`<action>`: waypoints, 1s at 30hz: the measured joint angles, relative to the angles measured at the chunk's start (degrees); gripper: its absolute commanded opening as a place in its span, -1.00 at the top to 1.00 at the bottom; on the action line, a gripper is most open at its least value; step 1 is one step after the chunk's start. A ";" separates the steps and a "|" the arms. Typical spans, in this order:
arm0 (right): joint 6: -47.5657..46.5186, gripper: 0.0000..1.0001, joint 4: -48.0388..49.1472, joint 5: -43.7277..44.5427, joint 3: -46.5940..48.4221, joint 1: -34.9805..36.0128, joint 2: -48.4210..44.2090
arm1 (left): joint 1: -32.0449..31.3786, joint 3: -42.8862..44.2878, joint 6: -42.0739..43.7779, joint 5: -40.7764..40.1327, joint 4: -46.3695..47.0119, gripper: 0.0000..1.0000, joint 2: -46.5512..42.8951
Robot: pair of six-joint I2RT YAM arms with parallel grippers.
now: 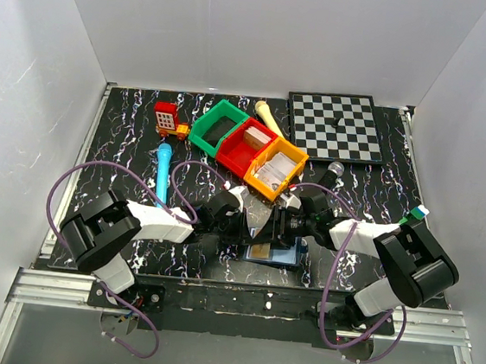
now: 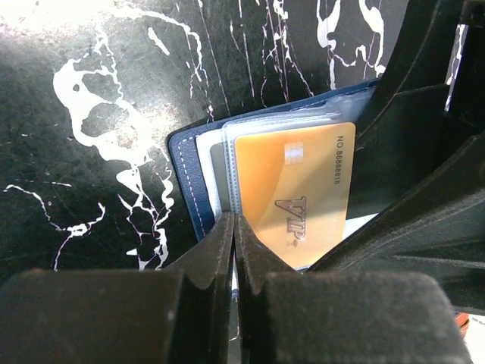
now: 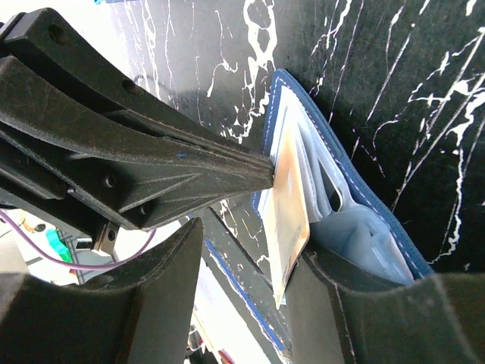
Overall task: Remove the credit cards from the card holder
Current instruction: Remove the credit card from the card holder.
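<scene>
The card holder point(image 1: 280, 257) lies open on the black marbled table, navy outside point(image 2: 186, 178) with pale blue-grey pockets point(image 3: 356, 235). A gold credit card point(image 2: 295, 189) marked VIP sticks partly out of its clear sleeves. My left gripper point(image 2: 233, 221) is shut, its tips resting on the holder's sleeve edge beside the card. My right gripper point(image 3: 254, 243) is open and straddles the gold card point(image 3: 292, 205), seen edge-on. The card leans against the right-hand finger point(image 3: 356, 303), with a wide gap to the other finger. Both grippers meet over the holder in the top view point(image 1: 265, 223).
Green point(image 1: 218, 127), red point(image 1: 245, 146) and orange point(image 1: 277, 168) bins stand in a row just behind the grippers. A chessboard point(image 1: 334, 125) lies at the back right. A cyan toy microphone and a red toy point(image 1: 168, 118) sit at the left. Grey walls enclose the table.
</scene>
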 measured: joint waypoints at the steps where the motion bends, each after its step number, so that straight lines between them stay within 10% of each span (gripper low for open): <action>1: -0.17 -0.04 -0.22 0.07 0.00 0.00 -0.17 | 0.00 -0.04 -0.07 -0.13 -0.17 1.00 -0.11; 30: -4.44 -0.04 -7.67 1.11 0.79 -0.72 -3.45 | -0.15 -1.07 -2.08 -1.42 -1.33 1.00 -1.07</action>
